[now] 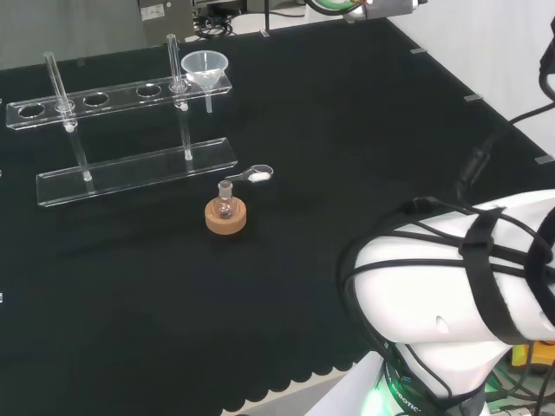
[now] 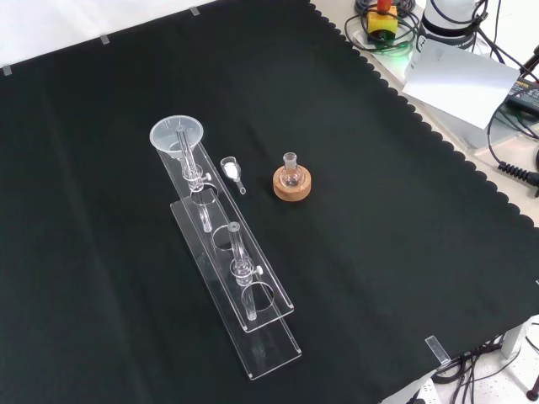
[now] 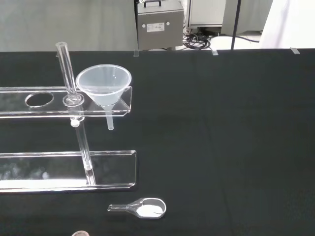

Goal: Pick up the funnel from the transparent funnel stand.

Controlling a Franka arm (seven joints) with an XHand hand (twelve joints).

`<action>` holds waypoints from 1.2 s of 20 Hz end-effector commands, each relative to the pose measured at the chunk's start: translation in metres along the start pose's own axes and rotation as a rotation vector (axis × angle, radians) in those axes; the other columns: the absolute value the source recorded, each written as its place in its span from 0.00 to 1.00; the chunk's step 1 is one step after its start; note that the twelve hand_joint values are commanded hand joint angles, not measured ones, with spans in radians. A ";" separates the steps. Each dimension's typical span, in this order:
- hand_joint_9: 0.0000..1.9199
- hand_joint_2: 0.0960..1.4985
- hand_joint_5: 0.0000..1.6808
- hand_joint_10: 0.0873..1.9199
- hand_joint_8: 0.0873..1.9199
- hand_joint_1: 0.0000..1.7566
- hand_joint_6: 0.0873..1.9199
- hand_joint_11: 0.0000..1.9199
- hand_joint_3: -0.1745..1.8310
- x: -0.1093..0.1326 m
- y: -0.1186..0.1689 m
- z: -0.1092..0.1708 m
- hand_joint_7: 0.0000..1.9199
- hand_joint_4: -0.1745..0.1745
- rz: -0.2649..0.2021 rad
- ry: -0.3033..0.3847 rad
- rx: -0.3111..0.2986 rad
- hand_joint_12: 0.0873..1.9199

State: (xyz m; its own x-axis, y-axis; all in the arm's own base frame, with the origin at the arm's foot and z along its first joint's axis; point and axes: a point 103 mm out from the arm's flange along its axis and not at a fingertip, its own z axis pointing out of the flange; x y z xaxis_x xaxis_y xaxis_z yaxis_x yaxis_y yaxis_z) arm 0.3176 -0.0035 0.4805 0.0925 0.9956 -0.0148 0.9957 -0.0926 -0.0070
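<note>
From the head view, nearest me is the arm's own white link [image 1: 460, 303], strapped with black cable, low at the right; I can't tell how the hand is set or whether it has hold of anything, so I treat it as unknown. Next out on the black cloth [image 1: 347, 173] stands a small round flask [image 1: 225, 205] on a cork ring [image 1: 225, 217], and just beyond it a little clear scoop [image 1: 254, 175] with white powder in its bowl. Behind those is the clear two-tier stand [image 1: 130, 165], and the funnel [image 1: 205, 68] sits in the end hole of its upper shelf at the right-hand end, stem hanging free below the shelf. In the wrist view the funnel [image 3: 103, 86] is upright, with one of the stand's clear support posts, just beside its rim. My plan, as judgement: come down over the funnel from the open side away from that post, close round the cone under its rim, then lift straight up until the stem clears the hole before moving sideways; a tilt could drag the light stand or knock the post. Writing: the grey box [image 3: 158, 23] past the bench carries a small label, too small to read.
</note>
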 end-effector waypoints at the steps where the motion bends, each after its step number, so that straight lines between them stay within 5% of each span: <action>1: 0.07 0.77 0.09 0.29 0.18 0.00 0.00 0.01 0.31 -0.013 0.019 0.008 0.00 0.53 0.027 0.004 0.009 0.70; 6: 0.08 0.77 0.09 0.29 0.19 0.00 0.00 0.01 0.31 -0.017 0.044 0.024 0.00 0.53 0.024 -0.005 0.032 0.70; 19: 0.07 0.75 0.08 0.29 0.19 0.00 0.00 0.01 0.29 -0.023 0.186 0.089 0.01 0.51 -0.053 -0.011 0.130 0.71; 24: 0.07 0.74 0.08 0.29 0.19 0.00 0.00 0.00 0.28 -0.014 0.210 0.112 0.00 0.51 -0.078 -0.023 0.161 0.73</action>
State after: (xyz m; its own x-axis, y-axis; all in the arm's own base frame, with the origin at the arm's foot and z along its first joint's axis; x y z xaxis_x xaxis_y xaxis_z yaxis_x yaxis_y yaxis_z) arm 0.4659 -0.0364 0.3985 0.0612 0.9979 -0.0224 0.9860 -0.0639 -0.1542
